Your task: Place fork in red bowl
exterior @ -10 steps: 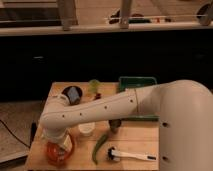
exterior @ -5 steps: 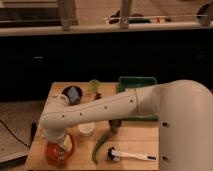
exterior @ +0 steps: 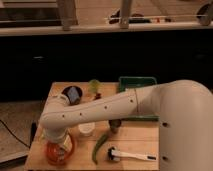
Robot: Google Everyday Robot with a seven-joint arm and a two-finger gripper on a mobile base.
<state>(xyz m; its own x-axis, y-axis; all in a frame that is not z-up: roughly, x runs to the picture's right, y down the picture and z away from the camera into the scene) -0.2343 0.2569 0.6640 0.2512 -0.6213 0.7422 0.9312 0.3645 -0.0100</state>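
The red bowl (exterior: 54,154) sits at the front left corner of the wooden table (exterior: 140,140). My white arm (exterior: 110,107) reaches from the right across the table and bends down at the left. My gripper (exterior: 62,143) hangs right over the red bowl, at or just inside its rim. Something pale shows in the bowl under the gripper; I cannot tell whether it is the fork. I cannot make out the fork anywhere else.
A green pepper-like thing (exterior: 100,146) and a white-handled brush with a black head (exterior: 127,155) lie at the front. A small white cup (exterior: 86,129), a dark bowl (exterior: 73,94), a green round thing (exterior: 94,86) and a green tray (exterior: 136,82) stand behind.
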